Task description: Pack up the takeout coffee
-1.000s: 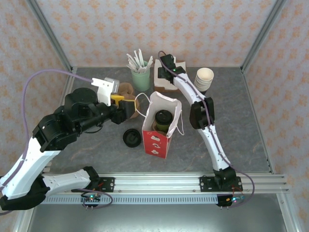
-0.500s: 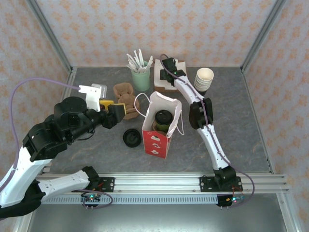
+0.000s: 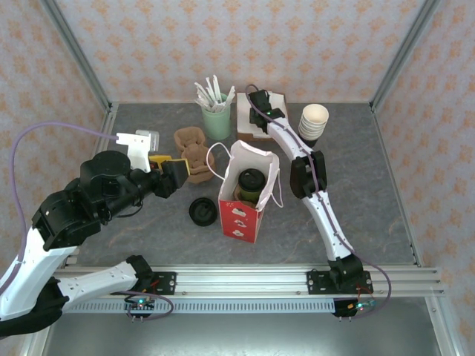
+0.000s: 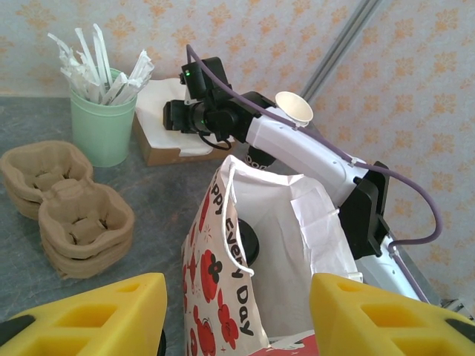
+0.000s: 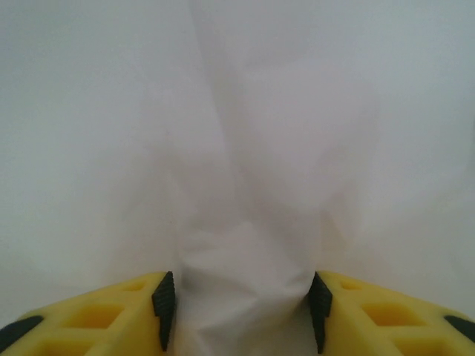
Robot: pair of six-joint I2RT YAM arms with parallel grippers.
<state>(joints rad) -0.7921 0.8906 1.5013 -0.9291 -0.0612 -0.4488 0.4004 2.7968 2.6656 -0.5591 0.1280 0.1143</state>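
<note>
One red-and-white paper bag (image 3: 241,215) stands open on a grey table, and one takeout coffee (image 3: 251,180) sits inside it, black lid up. Left of the bag lies one loose black lid (image 3: 202,212). Behind the bag to the left sit two brown cup carriers (image 3: 191,152). The left gripper (image 4: 237,311) hovers left of the bag, fingers spread and empty. Behind the bag, the right gripper (image 5: 237,297) pinches a white napkin (image 5: 245,148) (bunched between its pads).

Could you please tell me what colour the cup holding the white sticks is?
The cup is pale mint green, clearest in the left wrist view.
</note>
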